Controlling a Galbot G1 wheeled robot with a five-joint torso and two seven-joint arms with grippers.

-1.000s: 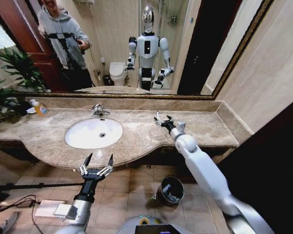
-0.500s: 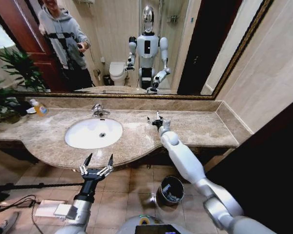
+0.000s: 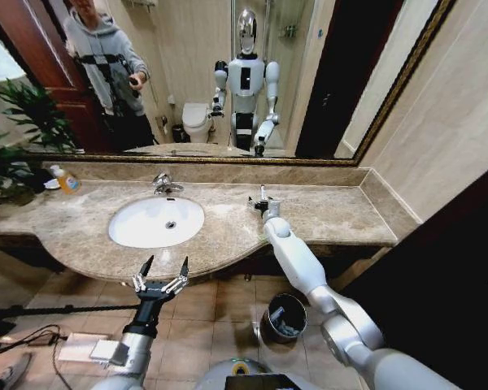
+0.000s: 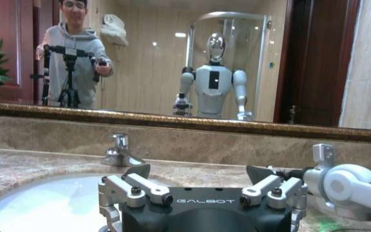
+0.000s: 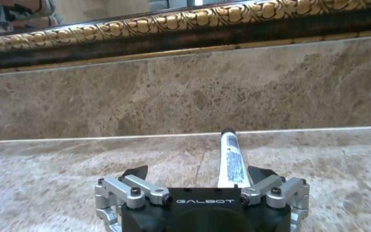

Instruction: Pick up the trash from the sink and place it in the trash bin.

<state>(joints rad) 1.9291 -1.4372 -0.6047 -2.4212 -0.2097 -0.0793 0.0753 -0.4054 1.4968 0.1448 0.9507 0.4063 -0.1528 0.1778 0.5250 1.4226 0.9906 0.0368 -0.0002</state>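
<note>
A white tube of trash with blue marks (image 5: 229, 154) lies on the marble counter to the right of the sink (image 3: 146, 226), pointing at the back wall. In the head view the tube (image 3: 261, 192) is a thin pale sliver. My right gripper (image 3: 260, 204) is low over the counter at the tube's near end. It is open (image 5: 198, 172), and the tube runs out between its fingers, close to one of them. My left gripper (image 3: 162, 266) is held open above counter height at the counter's front edge, by the sink (image 4: 37, 203). The trash bin (image 3: 270, 302) stands on the floor beneath my right arm, with pale items inside.
A chrome faucet (image 3: 164, 185) stands behind the basin. An orange-liquid bottle (image 3: 65, 179) and a plant (image 3: 20, 138) are at the counter's far left. A gold-framed mirror (image 3: 228, 159) and a backsplash close off the back. Cables and a box (image 3: 77, 348) lie on the floor to the left.
My right arm has swung toward the sink side, bringing its gripper in line with the tube. The tube has stayed put and the left arm has not moved.
</note>
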